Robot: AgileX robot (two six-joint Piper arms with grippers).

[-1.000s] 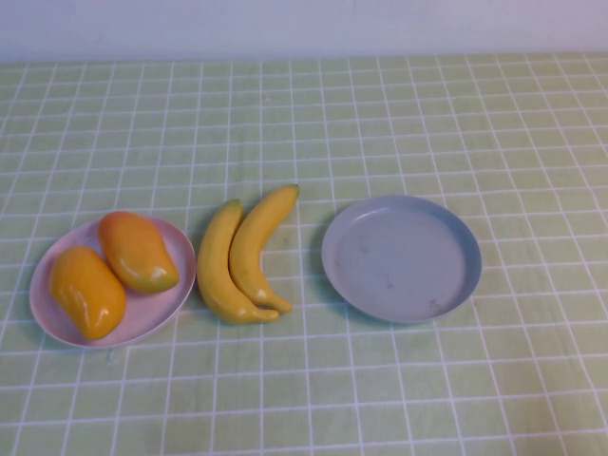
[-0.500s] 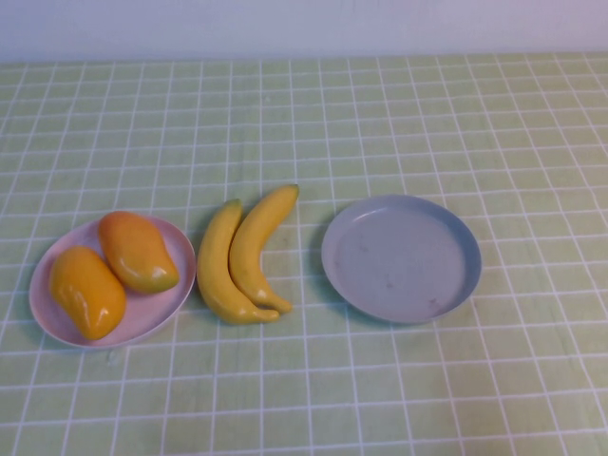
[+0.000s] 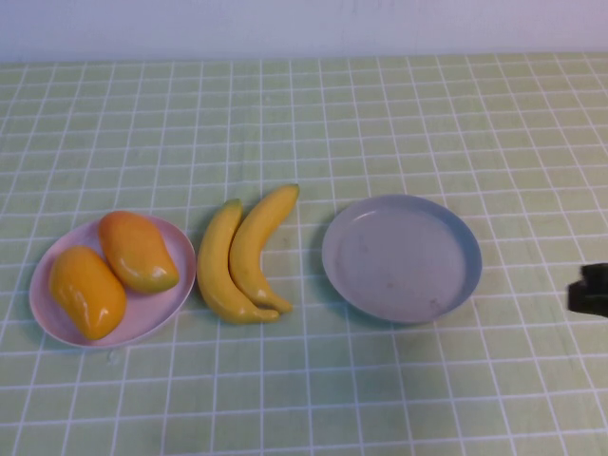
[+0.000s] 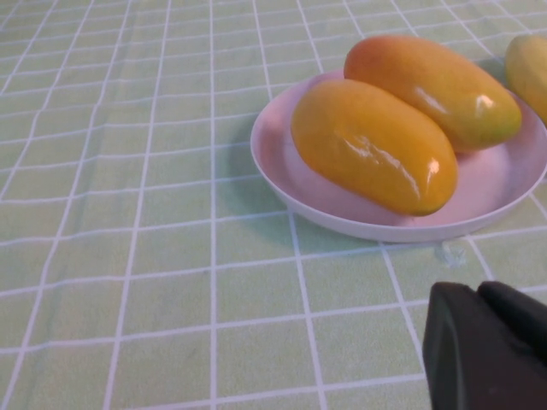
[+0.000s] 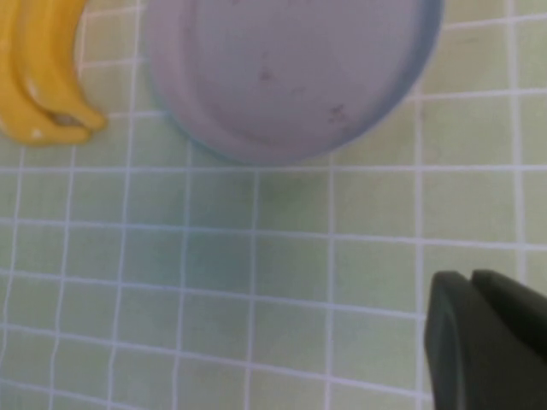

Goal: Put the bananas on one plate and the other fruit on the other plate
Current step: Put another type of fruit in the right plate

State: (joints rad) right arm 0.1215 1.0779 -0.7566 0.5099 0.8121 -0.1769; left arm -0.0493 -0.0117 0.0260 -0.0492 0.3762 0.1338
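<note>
While both mangoes [image 3: 112,271] sit on the pink plate [image 3: 163,313] at lower left, the bananas [image 3: 242,256] are left beside the empty grey-blue plate [image 3: 399,258]. The right gripper [image 3: 590,288], closed, is seen at the right edge; the left gripper [image 4: 483,346], closed too, near the pink plate.

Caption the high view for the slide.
Two mangoes on pink plate, two bananas on the tablecloth beside empty grey-blue plate; right tool shut at the right edge.

Right tool [image 3: 590,288] closed, at right edge, left tool [image 4: 487,346] closed
</note>
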